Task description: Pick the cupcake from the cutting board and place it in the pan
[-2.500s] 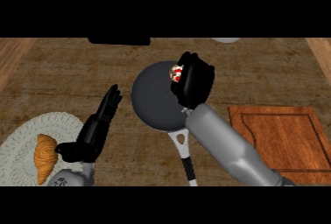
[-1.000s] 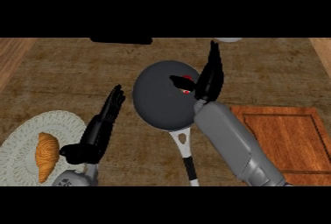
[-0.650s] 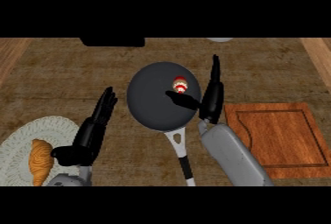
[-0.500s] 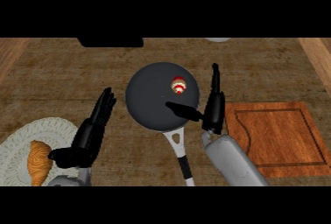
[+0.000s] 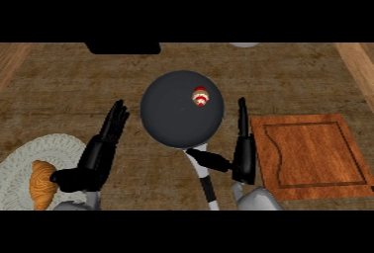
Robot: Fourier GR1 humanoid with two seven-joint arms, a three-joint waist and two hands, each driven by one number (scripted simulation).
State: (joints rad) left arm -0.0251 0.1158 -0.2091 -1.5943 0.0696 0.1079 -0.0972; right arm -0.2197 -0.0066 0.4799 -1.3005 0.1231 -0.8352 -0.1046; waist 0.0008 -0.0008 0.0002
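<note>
The cupcake, red and white on top, sits inside the dark round pan, toward its upper right. The wooden cutting board lies bare to the pan's right. My right hand is open, fingers straight and pointing up, between the pan's right rim and the board, thumb reaching toward the pan's handle. It touches nothing. My left hand stands open at the pan's left, fingers up.
A pale round plate at the lower left holds a croissant. A dark object sits at the counter's far edge, and a pale round thing shows at the top right.
My right hand let go of the cupcake in the pan, opened, and drew back toward me. The cupcake stays in the pan. The left hand kept its pose.
</note>
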